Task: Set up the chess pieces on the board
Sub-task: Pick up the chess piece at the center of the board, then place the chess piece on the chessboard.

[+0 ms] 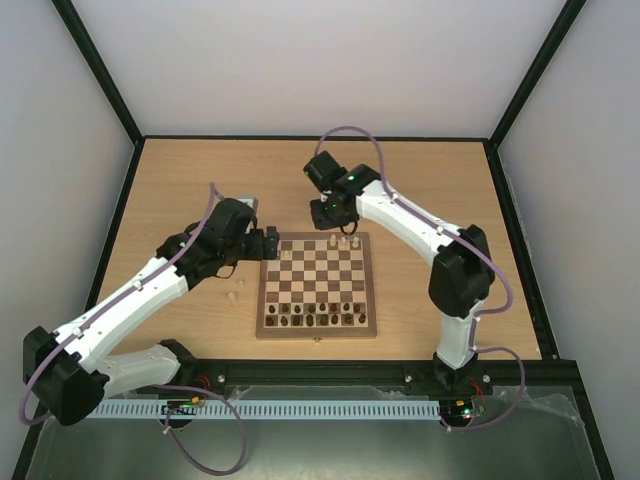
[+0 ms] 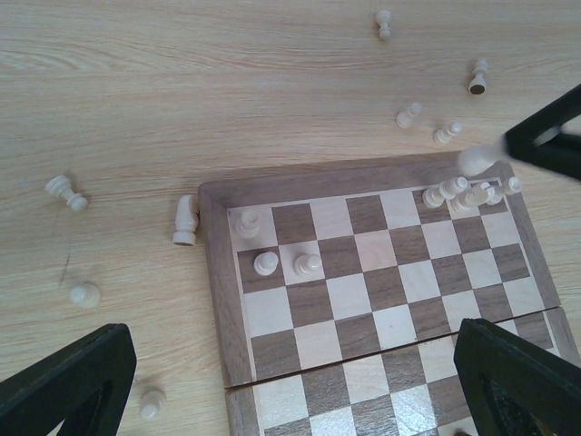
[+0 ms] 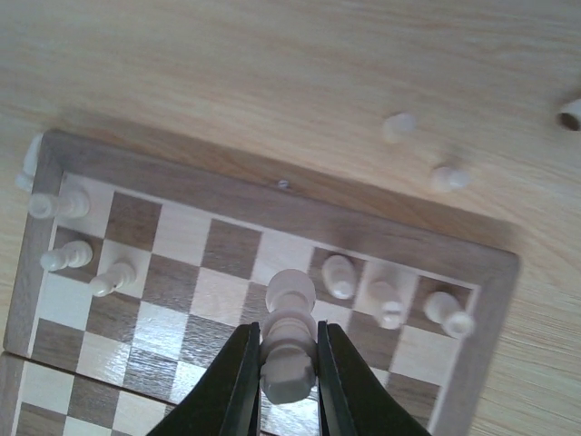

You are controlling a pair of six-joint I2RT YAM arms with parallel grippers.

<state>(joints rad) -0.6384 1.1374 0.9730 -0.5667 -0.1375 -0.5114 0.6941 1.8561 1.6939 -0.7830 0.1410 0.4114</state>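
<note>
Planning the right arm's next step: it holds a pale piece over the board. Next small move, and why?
Probably lower the right gripper straight down: its jaws are shut on a pale piece over a free back-row square of the board.

Bright even light, soft shadows, wrist cams slightly blurry

The light wood tabletop [image 1: 180, 190] carries the chessboard [image 1: 318, 278], which lies flat toward the near edge. Loose cream chessmen [image 2: 408, 114] lie scattered on the wood around the board's far left corner. One toppled piece [image 2: 185, 221] lies just beside the frame and another fallen piece [image 2: 66, 192] farther left. Two small pawns [image 2: 84, 293] stand off the left side, and a tipped piece [image 2: 477, 77] beyond the far edge shows its base.
</note>
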